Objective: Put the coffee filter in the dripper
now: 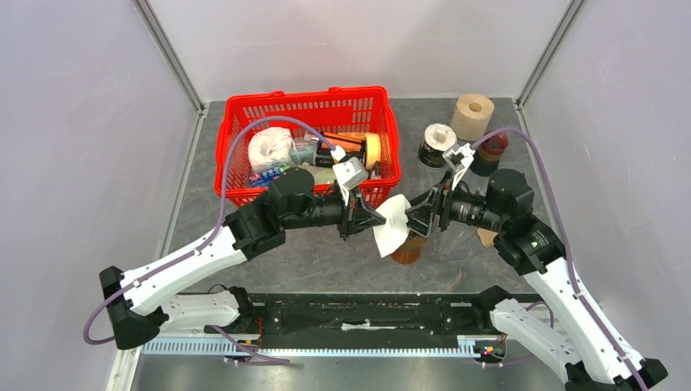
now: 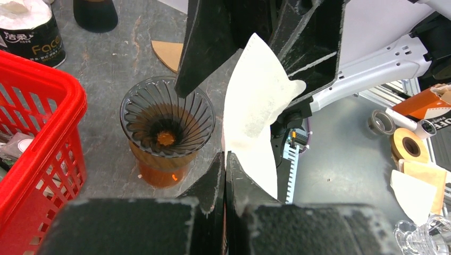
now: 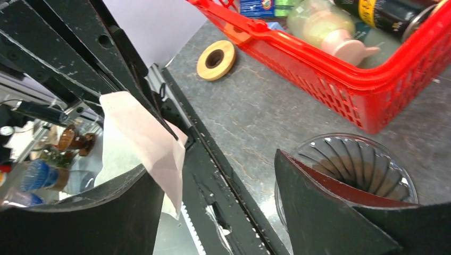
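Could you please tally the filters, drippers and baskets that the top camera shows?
White filter: 1
Brown filter: 1
Dripper: 1
Basket: 1
Total: 4

White coffee filter (image 2: pixel 255 101) aloft beside upright glass dripper (image 2: pixel 142 114)

coffee filter (image 1: pixel 391 228) pinched in left fingers (image 1: pixel 365 218) near dripper (image 1: pixel 409 251); right fingers (image 1: pixel 420 221) spread beside it

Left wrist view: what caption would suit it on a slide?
Left gripper pinches the white coffee filter beside the dripper; open right gripper flanks its top.
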